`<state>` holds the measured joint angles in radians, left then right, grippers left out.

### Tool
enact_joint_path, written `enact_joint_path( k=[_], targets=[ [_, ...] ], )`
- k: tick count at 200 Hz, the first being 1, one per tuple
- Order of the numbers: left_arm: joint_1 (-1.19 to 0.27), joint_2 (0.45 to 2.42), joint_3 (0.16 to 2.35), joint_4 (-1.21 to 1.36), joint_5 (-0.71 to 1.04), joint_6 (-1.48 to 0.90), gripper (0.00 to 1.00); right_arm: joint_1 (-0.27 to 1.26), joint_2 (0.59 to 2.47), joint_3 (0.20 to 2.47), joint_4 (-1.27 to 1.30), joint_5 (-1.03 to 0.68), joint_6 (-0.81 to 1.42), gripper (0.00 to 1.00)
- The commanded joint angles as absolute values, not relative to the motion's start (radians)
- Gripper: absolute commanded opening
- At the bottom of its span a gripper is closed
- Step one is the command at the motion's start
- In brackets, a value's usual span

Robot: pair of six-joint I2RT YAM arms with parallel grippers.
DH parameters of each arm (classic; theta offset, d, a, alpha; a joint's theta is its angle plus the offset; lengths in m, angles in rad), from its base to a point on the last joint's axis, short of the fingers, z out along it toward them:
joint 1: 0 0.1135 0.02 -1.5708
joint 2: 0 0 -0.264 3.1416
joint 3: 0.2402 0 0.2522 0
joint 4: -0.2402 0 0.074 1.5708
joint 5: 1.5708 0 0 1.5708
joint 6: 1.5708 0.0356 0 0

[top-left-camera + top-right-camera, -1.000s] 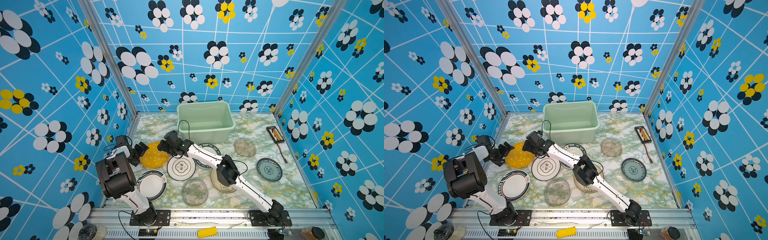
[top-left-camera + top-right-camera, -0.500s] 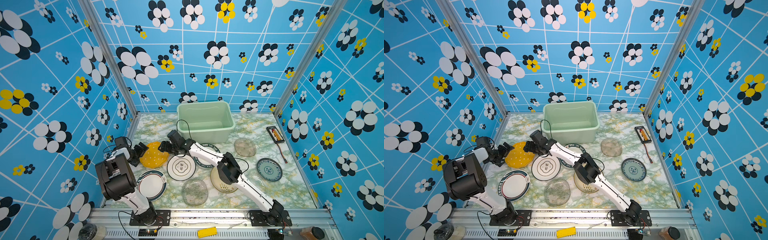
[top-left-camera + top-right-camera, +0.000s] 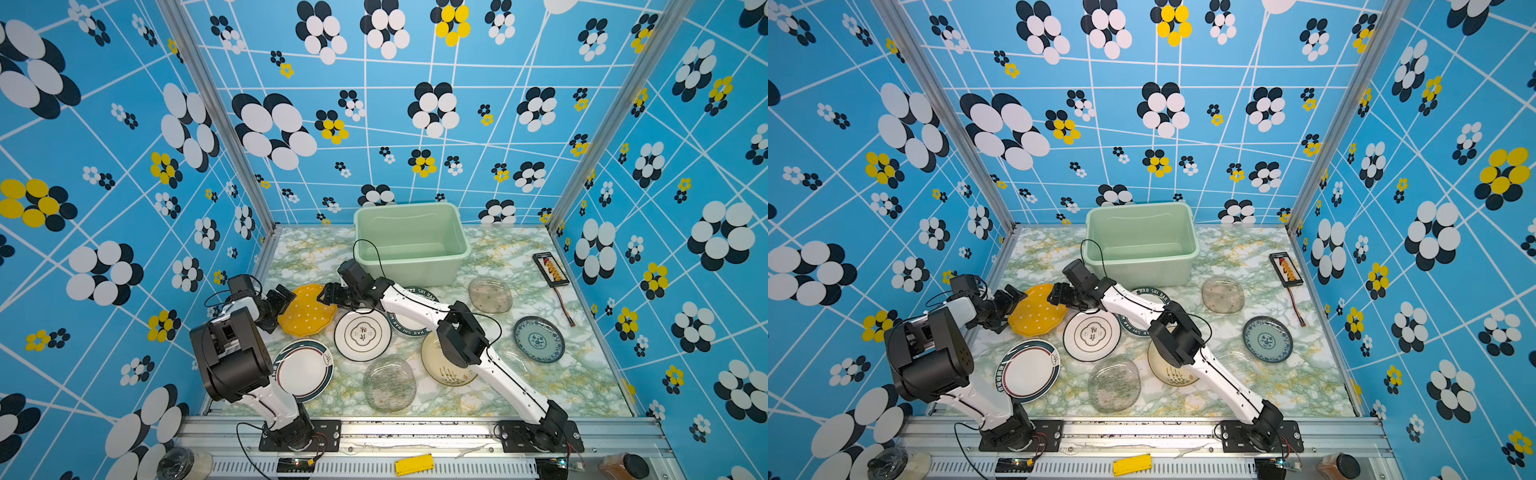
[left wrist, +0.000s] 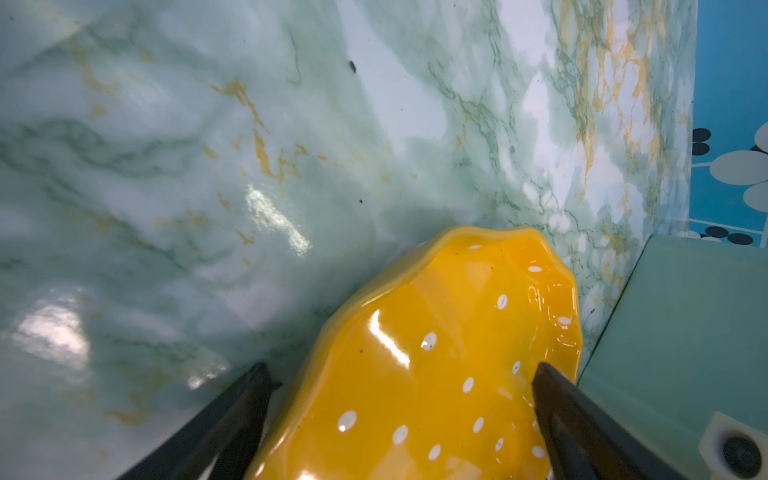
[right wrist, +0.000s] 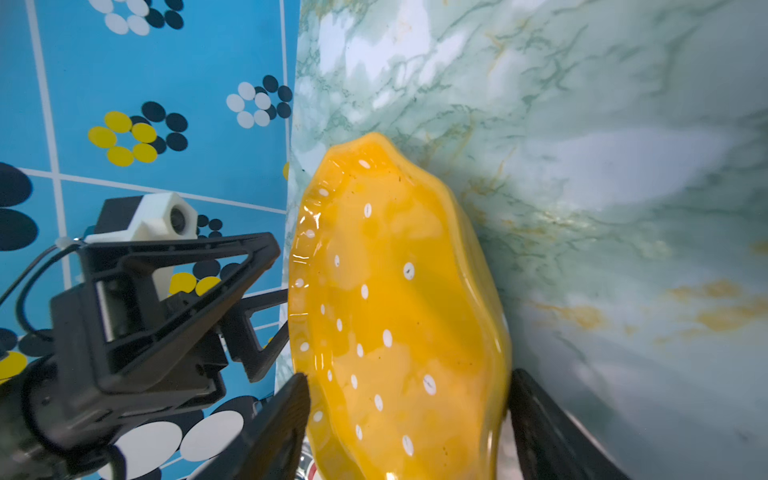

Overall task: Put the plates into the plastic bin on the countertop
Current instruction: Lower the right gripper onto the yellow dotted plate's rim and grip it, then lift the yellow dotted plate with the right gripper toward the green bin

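I judge this to be the pick-up of one plate. No plate lies yet in the pale mint-green rectangular plastic bin at the back of the marble-patterned countertop.

The yellow wavy-rimmed plate with white dots sits on the countertop, left of the bin and nearer to me, between both grippers. The left gripper stands at the plate's left edge with its jaws spread wide, gripping nothing. The right gripper reaches across to the opposite edge. In its wrist view the jaws straddle the rim, one on each face, apart and not visibly pinching.

Next I need the right jaws to bite firmly on that rim. Then I must lift clear of the neighbouring white round plate with a thin dark ring and swing back over the bin's rim.
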<state>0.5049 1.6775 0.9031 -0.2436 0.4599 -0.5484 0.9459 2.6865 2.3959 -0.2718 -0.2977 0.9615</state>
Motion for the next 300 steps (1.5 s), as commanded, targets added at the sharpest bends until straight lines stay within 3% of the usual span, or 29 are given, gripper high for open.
enact_joint_path(
  k=[1, 107, 230, 300],
  targets=[
    [0.481, 1.691, 0.860, -0.295, 0.566, -0.558, 0.99, 0.994, 2.577, 2.404, -0.073, -0.454, 0.989, 0.75],
    [0.481, 1.700, 0.865, -0.292, 0.575, -0.556, 0.99, 1.009, 2.607, 2.410, -0.055, -0.447, 1.076, 0.68],
    [0.481, 1.692, 0.857, -0.288, 0.577, -0.557, 0.99, 1.009, 2.610, 2.444, -0.222, -0.313, 1.060, 0.26],
    [0.480, 1.631, 0.857, -0.309, 0.578, -0.568, 0.99, 1.006, 2.560, 2.468, -0.287, -0.229, 0.996, 0.09]
  ],
)
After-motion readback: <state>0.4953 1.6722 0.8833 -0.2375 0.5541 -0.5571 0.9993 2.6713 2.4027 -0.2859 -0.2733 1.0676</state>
